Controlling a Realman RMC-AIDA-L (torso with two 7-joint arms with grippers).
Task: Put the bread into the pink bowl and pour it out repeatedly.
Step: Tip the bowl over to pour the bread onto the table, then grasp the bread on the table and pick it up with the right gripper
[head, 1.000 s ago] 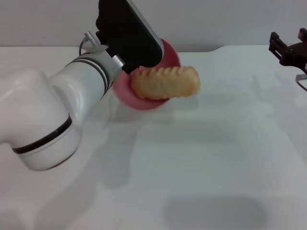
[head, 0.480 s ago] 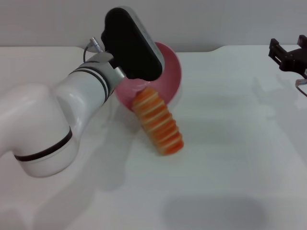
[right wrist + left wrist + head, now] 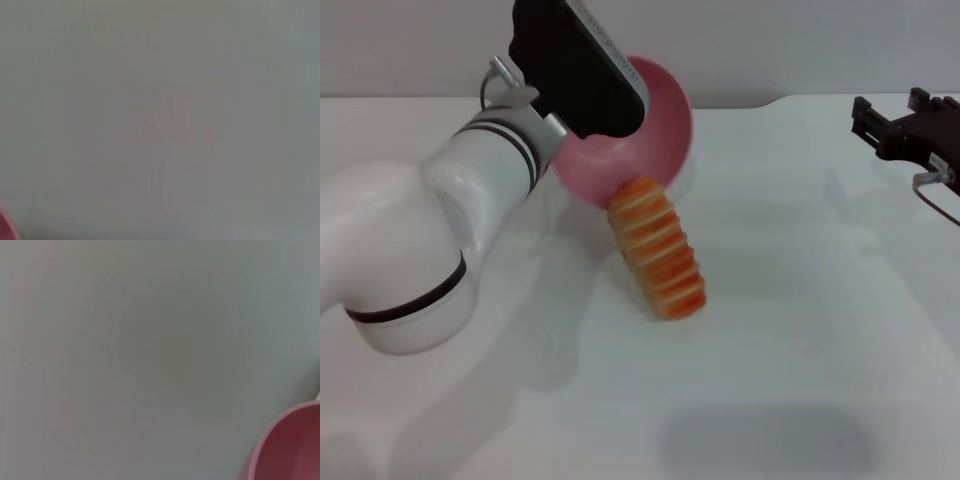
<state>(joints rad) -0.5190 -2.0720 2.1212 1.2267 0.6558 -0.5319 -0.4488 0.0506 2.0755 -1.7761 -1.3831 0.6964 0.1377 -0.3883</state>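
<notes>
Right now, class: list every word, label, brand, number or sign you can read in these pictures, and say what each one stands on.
None: no readable text shows in any view.
The pink bowl, the bread, the table and the left arm's casing are all plain and unmarked.
Both wrist views show only blank surface and a pink edge.

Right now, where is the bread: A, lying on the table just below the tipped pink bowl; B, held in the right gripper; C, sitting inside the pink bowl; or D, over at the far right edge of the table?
A: the bread lies on the white table just under the tipped pink bowl.
</notes>
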